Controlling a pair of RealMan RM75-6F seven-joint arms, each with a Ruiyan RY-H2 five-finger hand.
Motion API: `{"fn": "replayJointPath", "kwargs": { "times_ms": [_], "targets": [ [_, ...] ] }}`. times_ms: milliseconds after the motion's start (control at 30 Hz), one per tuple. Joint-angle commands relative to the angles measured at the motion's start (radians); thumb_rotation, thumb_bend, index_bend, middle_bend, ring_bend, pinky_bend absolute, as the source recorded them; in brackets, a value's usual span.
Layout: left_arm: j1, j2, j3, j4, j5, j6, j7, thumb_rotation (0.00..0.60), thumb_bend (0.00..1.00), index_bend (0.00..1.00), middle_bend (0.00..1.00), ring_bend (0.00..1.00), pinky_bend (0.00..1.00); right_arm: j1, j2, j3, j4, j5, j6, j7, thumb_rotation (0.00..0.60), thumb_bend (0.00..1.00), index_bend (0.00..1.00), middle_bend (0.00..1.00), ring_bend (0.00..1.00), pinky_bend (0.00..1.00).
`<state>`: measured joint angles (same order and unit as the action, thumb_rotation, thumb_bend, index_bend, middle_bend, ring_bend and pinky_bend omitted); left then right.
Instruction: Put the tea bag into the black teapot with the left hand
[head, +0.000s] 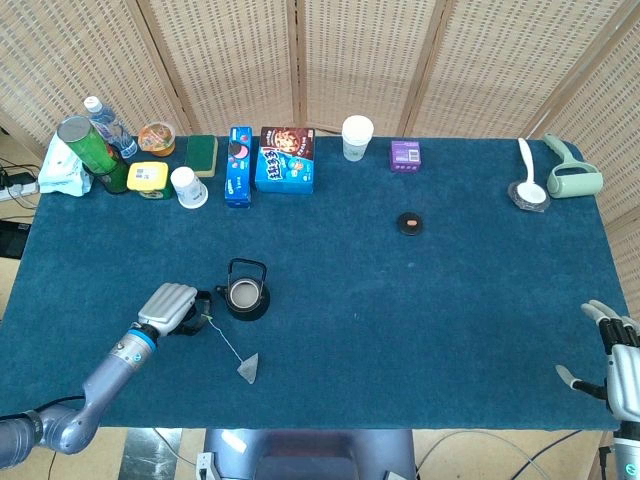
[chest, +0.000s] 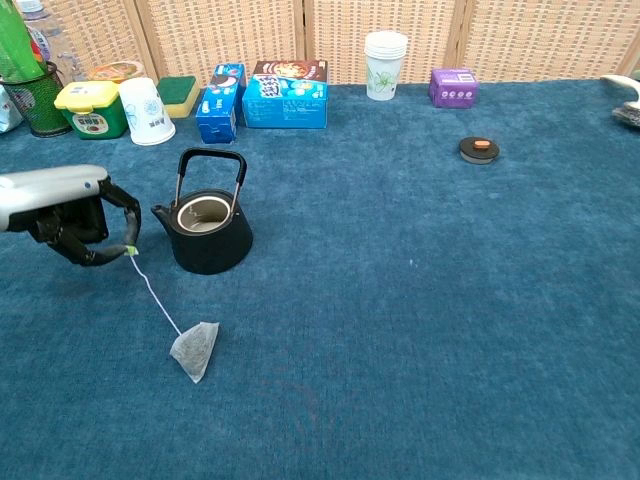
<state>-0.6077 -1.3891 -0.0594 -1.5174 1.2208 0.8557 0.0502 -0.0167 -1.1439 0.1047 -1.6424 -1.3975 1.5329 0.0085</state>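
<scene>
The black teapot (head: 243, 294) (chest: 208, 235) stands lidless with its handle up, left of the table's middle. My left hand (head: 171, 310) (chest: 72, 212) hovers just left of it and pinches the small tag at the end of the tea bag's string. The string runs taut down to the tea bag (head: 247, 370) (chest: 195, 350), which still lies on the cloth in front of the pot. My right hand (head: 618, 362) hovers open at the table's near right corner, holding nothing.
The teapot's lid (head: 409, 223) (chest: 479, 149) lies right of centre. Along the back edge stand a paper cup (head: 357, 137), blue boxes (head: 285, 160), a purple box (head: 405, 155), a white cup (head: 187, 186) and a yellow tub (head: 148, 179). A brush and roller (head: 572, 175) lie back right.
</scene>
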Motion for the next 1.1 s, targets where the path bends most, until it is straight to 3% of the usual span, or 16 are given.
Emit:
{"fn": "replayJointPath", "kwargs": {
  "times_ms": [33, 600, 1100],
  "targets": [
    [0.002, 0.029, -0.012, -0.032, 0.023, 0.014, -0.028, 0.6, 0.5, 0.71, 1.0, 1.0, 0.92, 0.001, -0.001, -0.002, 0.003, -0.004, -0.001, 0.004, 0.6, 0.12, 0.18, 0.18, 0.21, 0.15],
    [0.004, 0.136, -0.092, -0.201, 0.117, 0.099, -0.236, 0.6, 0.5, 0.72, 1.0, 1.0, 0.93, -0.016, -0.01, -0.009, 0.044, -0.009, 0.008, 0.07, 0.6, 0.12, 0.18, 0.18, 0.21, 0.15],
    [-0.011, 0.192, -0.146, -0.252, 0.16, 0.139, -0.37, 0.6, 0.5, 0.72, 1.0, 1.0, 0.93, -0.011, -0.028, -0.019, 0.075, -0.008, -0.025, 0.098, 0.6, 0.12, 0.18, 0.18, 0.21, 0.15]
  ]
}}
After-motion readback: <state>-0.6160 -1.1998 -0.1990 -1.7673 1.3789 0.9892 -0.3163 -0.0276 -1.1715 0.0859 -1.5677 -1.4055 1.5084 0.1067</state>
